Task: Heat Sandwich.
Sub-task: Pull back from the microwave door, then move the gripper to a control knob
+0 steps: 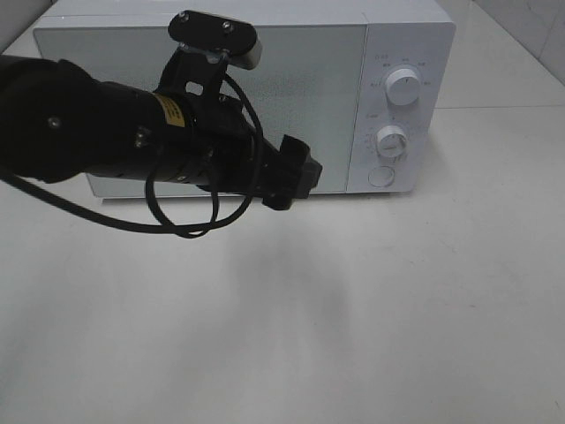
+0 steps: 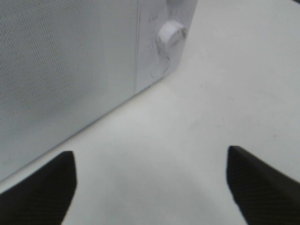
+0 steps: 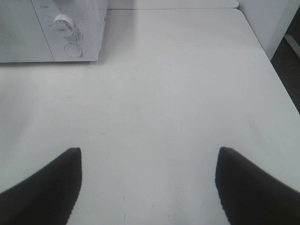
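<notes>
Hovering in front of the closed white microwave (image 1: 300, 79), the left tool (image 2: 150, 153) had its jaws spread wide with nothing between them. The right tool (image 3: 149, 150) likewise stood open, empty, above the white desk (image 3: 178, 93). The sandwich showed in none of the 3 views.

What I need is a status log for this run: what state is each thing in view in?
microwave door: shut.
upper knob: setting unreadable.
lower knob: setting unreadable.
left gripper: open, empty, in front of the door.
right gripper: open, empty, above the table.
sandwich: not in view.
</notes>
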